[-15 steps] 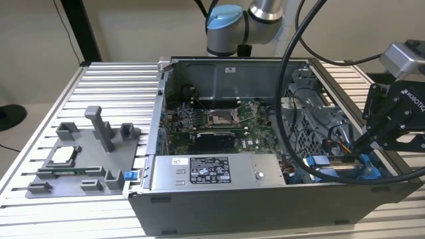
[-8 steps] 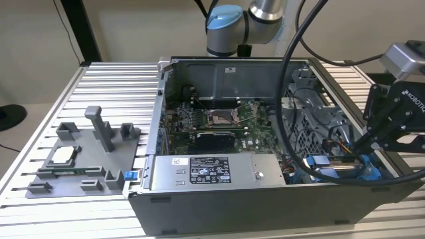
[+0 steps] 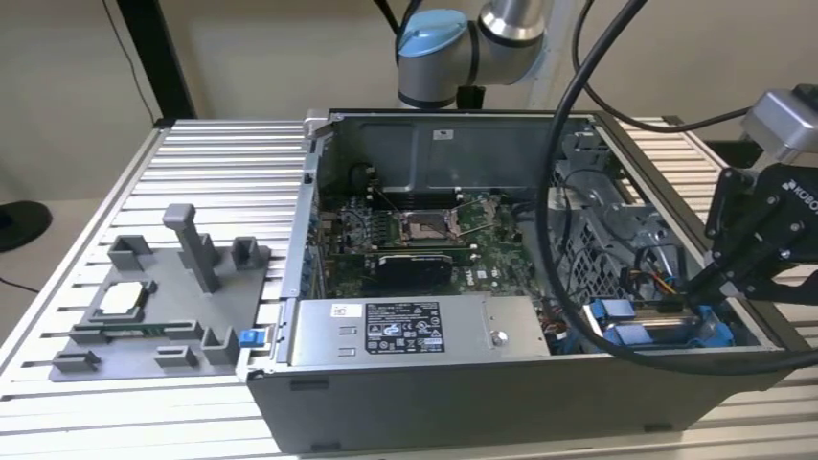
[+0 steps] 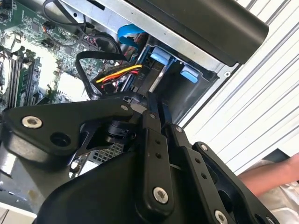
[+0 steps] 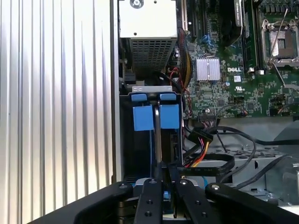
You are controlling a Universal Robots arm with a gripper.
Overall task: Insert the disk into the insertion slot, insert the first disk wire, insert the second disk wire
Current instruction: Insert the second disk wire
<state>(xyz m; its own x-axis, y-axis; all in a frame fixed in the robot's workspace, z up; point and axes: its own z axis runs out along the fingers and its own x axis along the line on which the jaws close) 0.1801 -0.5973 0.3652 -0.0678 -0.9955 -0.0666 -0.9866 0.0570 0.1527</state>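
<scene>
One arm, one open case (image 3: 511, 402) on the slatted table (image 3: 217, 163). The gripper (image 3: 696, 292) was down in the lower right of the exterior view, right at the drive bay in the case's corner. The disk (image 3: 639, 331) sat in its slot there, blue carrier tabs sticking out; you could see them in both wrist views too (image 5: 156, 116) (image 4: 173, 65). The gripper (image 5: 166, 171) (image 4: 156, 106) had its jaws squeezed almost together, and as far as I could make out it was pinching the plug end of the wire (image 5: 201, 161) (image 4: 117, 74), the yellow-red-black bundle, just beside the disk. The power supply (image 3: 397, 331) lay along the case's near edge, left of the bay, with the motherboard (image 3: 422, 230) behind it.
</scene>
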